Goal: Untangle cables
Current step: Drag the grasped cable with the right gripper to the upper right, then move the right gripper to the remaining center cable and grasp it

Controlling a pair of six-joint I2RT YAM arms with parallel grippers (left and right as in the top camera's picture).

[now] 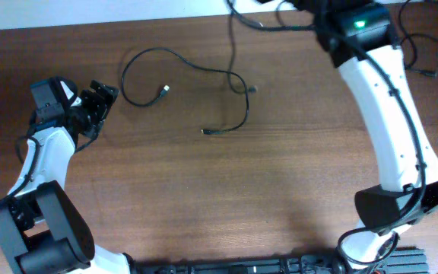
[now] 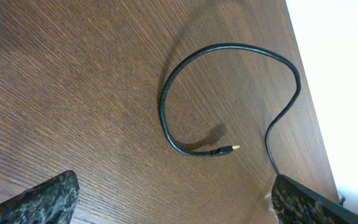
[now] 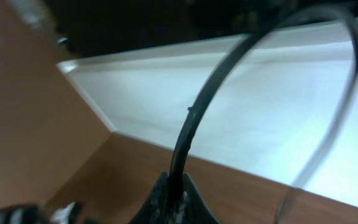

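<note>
A thin black cable (image 1: 158, 52) lies on the wooden table in a loop, with one plug (image 1: 164, 90) inside the loop and its other end (image 1: 205, 132) further right. In the left wrist view this loop (image 2: 166, 118) and its gold-tipped plug (image 2: 232, 148) lie ahead of my left gripper (image 2: 176, 205), which is open and empty. In the overhead view the left gripper (image 1: 101, 95) sits just left of the loop. My right gripper (image 3: 176, 202) is shut on a second black cable (image 3: 197, 118). It holds this cable (image 1: 268, 28) high above the table, and a strand hangs down to a plug (image 1: 251, 90) near the first cable.
Another thin black cord with a plug (image 1: 430, 74) lies at the far right, behind the right arm (image 1: 390, 114). The table's far edge meets a white surface (image 3: 260, 106). The left arm's base (image 1: 40, 228) stands at the front left.
</note>
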